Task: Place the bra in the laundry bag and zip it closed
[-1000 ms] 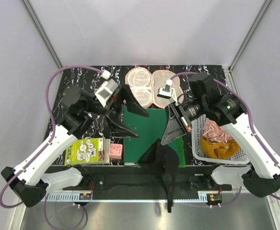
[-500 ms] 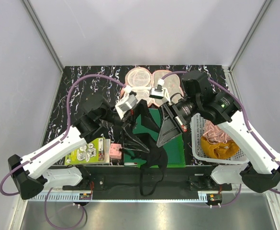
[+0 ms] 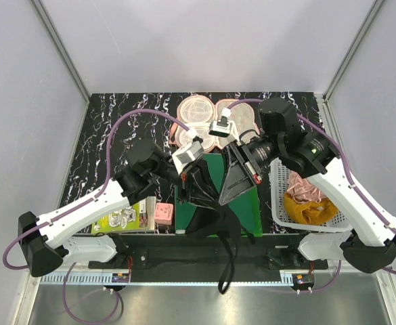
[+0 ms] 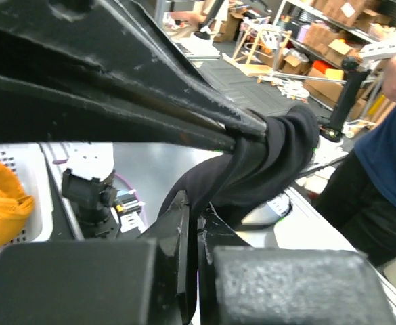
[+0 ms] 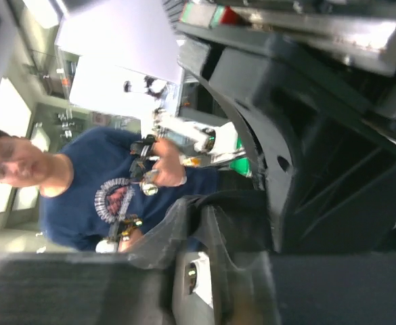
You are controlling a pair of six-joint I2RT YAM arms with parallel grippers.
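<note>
left arm (image 3: 82, 211) and right arm (image 3: 343, 186): you have two, white shells with black joints; both reach in toward the middle of the near edge
left claw (image 3: 206, 202): one; clenched on a wad of the black cloth, which your left wrist view shows bunched at the fingertips
right claw (image 3: 223, 196): one; its tip is just beside the left claw, at the same cloth; in your right wrist view the fingers stand close together, but you cannot tell whether they grip
bra (image 3: 216, 227): one; soft, black, crumpled; it hangs from the claws at the middle of the near edge; its thin straps loop down past that edge
laundry bag (image 3: 196, 112): one; it lies open at the middle of the far edge, well apart from the bra; two round pale cups with a peach-pink rim; the right arm partly hides the right-hand cup
tabletop (image 3: 116, 128): one; black with white marble veins
green mat (image 3: 250, 203): one; flat, rectangular, in the middle under the claws
basket (image 3: 277, 196): one; white plastic lattice, along the right edge toward the near right corner
cloths: two, both in the basket; pink satin cloth (image 3: 307, 184), glossy and rumpled; mustard-orange cloth (image 3: 311, 210), matte, touching the pink one on its near side
booklet (image 3: 122, 215): one; green, printed, by the near edge left of the middle
pink box (image 3: 163, 214): one; small, blocky, between the booklet and the green mat
</note>
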